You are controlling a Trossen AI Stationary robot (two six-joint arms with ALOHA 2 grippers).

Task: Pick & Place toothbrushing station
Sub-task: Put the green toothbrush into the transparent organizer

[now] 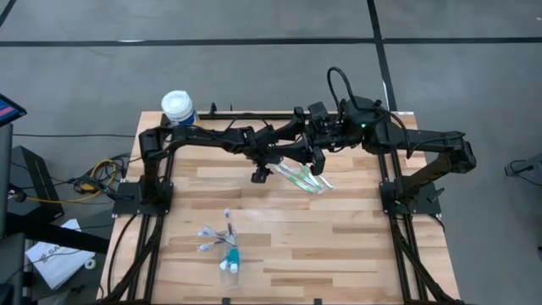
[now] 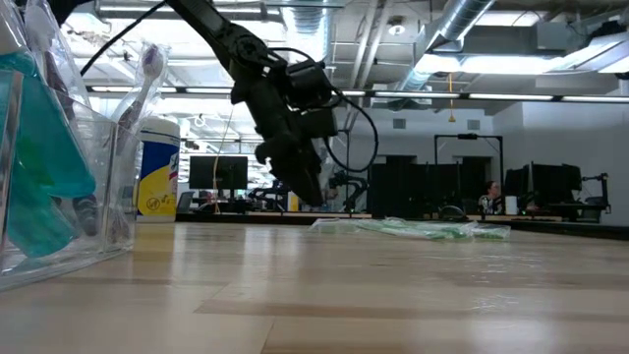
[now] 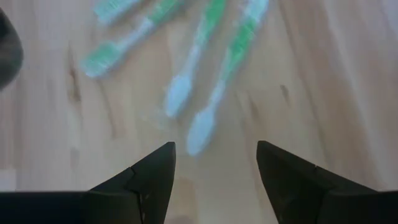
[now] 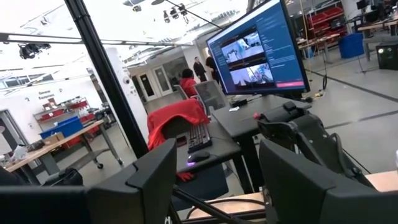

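I read this as partly done. The small see-through plastic holder (image 2: 69, 187) stands near the front edge of the pale wooden-plank tabletop (image 1: 339, 246), and from above I can see a few slim brushes and teal-and-white tubes (image 1: 227, 246) already gathered at it. In the low view a purple-headed toothbrush (image 2: 147, 74) stands upright in the holder with a teal tube (image 2: 39, 167) next to it.

What is left is a cluster of slim pale green-and-white toothbrushes (image 1: 305, 180), lying flat near the middle of the tabletop, well apart from the holder. They seem to rest on or in a thin clear wrapper, though I cannot tell which.

My left tool (image 3: 216, 163) hangs directly over those brushes, pointing down, fingers about half open with nothing between them. Its wrist view shows four brush heads (image 3: 200, 129) fanned out on the wood just beyond the fingertips, not yet touched.

My right tool (image 4: 217, 177) is lifted clear above the tabletop, just beside the left one, and aimed out into the room; its fingers stand open and empty.

The big white-lidded canister with the yellow label (image 1: 178, 108) sits at the back left corner and plays no part.

My judgement: the remaining work is to close the left tool on one green brush, carry it forward to the holder, and repeat for the others.
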